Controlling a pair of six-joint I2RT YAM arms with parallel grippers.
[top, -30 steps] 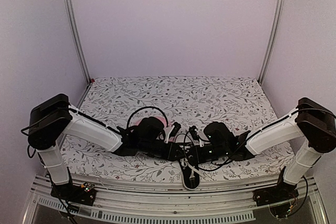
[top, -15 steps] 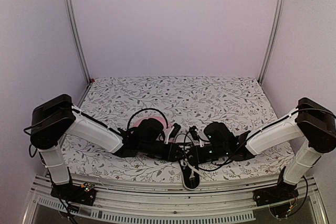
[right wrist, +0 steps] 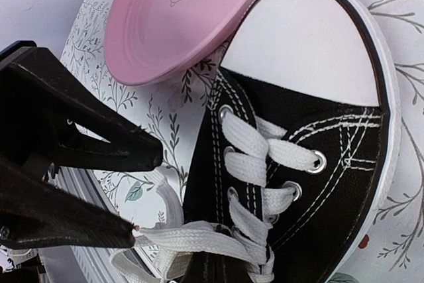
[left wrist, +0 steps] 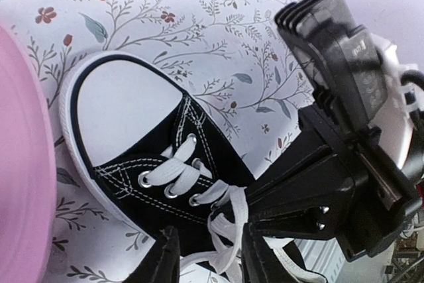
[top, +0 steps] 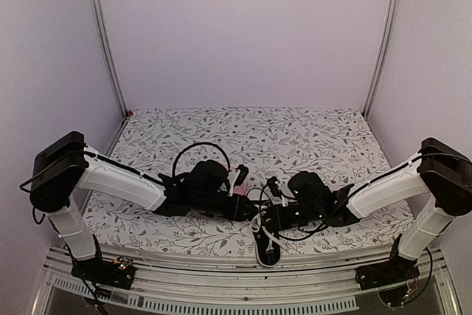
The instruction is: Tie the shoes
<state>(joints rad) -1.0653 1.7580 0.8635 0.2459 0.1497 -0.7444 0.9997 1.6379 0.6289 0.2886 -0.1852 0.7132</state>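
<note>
We are tying shoe (left wrist: 132, 157). Left pincer (left wrist: 209, 244) spread astride lace (left wrist: 232, 220), bottom centre: we are centring strand before pinching. Right pincer (left wrist: 246, 205) pressed together alongside, hold unclear.

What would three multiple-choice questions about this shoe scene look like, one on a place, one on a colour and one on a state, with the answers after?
1. Where does the pink round plate lie relative to the black canvas sneaker with the white rubber toe cap?
A) beside its toe
B) under its heel
C) on top of its tongue

2. What colour are the sneaker's flat fabric laces?
A) red
B) white
C) black

3. What state are the laces in?
A) tied in a finished bow
B) threaded through the eyelets, ends loose
C) pulled out of the shoe altogether

Answers:
1 A, the right wrist view shows the plate's rim next to the toe cap.
2 B, they stand out white against the black canvas.
3 B, loose strands trail off the shoe toward the flowered cloth, and no finished bow shows.
</note>
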